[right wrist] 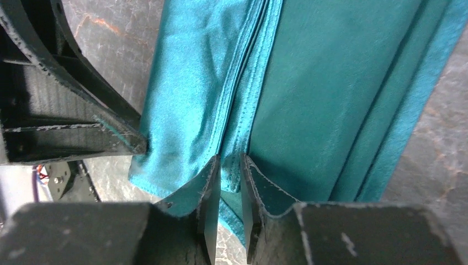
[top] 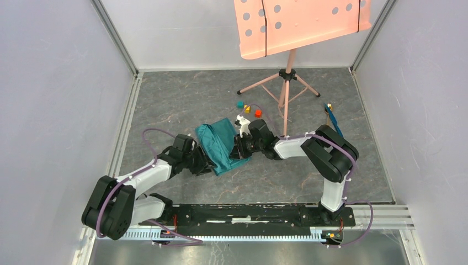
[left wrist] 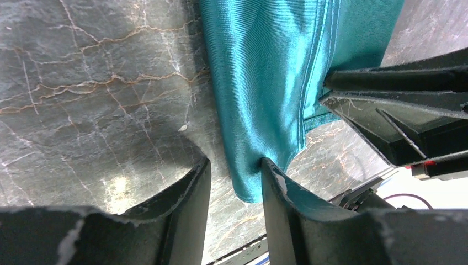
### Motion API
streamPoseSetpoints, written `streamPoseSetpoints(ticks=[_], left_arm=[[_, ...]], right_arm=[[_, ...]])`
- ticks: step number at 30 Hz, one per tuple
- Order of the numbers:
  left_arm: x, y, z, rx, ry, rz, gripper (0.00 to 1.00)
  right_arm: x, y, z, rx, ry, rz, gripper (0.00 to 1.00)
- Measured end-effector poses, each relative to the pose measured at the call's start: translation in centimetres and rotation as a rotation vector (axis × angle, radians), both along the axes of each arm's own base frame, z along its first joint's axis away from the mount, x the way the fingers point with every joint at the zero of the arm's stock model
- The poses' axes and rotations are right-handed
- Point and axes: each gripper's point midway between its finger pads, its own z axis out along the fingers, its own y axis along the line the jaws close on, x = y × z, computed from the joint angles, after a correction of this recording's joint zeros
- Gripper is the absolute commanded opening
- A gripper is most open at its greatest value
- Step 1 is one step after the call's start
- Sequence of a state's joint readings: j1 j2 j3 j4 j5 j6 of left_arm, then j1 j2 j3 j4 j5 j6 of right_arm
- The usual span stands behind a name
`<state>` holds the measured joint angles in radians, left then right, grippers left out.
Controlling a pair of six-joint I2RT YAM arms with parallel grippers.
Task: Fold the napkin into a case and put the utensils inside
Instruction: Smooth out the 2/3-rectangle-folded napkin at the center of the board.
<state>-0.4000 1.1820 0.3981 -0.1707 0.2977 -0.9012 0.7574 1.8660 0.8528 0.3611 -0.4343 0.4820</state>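
A salmon-pink perforated music stand (top: 301,25) rests on its tripod (top: 286,77) near the tabletop's (top: 165,99) far edge. Just left of its feet lie a teal cube (top: 240,103), a yellow cube (top: 248,109) and a red cube (top: 258,113).

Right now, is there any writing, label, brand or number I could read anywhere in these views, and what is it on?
None: no readable text shows on the napkin, the pink music stand or the small cubes.

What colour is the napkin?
The napkin is teal-green, shiny; best in the left wrist view.
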Motion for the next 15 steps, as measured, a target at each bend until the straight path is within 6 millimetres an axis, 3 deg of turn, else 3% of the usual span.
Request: streamPoseSetpoints(ticks=[11, 13, 15], left_arm=[[-0.1, 0.0, -0.2, -0.011, -0.002, 0.012, 0.42], [-0.2, 0.0, -0.3, -0.012, -0.003, 0.013, 0.45], [-0.2, 0.0, -0.2, -0.014, -0.005, 0.015, 0.45]], right_arm=[[-3.4, 1.3, 0.2, 0.082, 0.091, 0.043, 0.09], [-3.8, 1.4, 0.3, 0.099, 0.109, 0.046, 0.12], [-4.0, 1.3, 0.2, 0.103, 0.116, 0.044, 0.28]])
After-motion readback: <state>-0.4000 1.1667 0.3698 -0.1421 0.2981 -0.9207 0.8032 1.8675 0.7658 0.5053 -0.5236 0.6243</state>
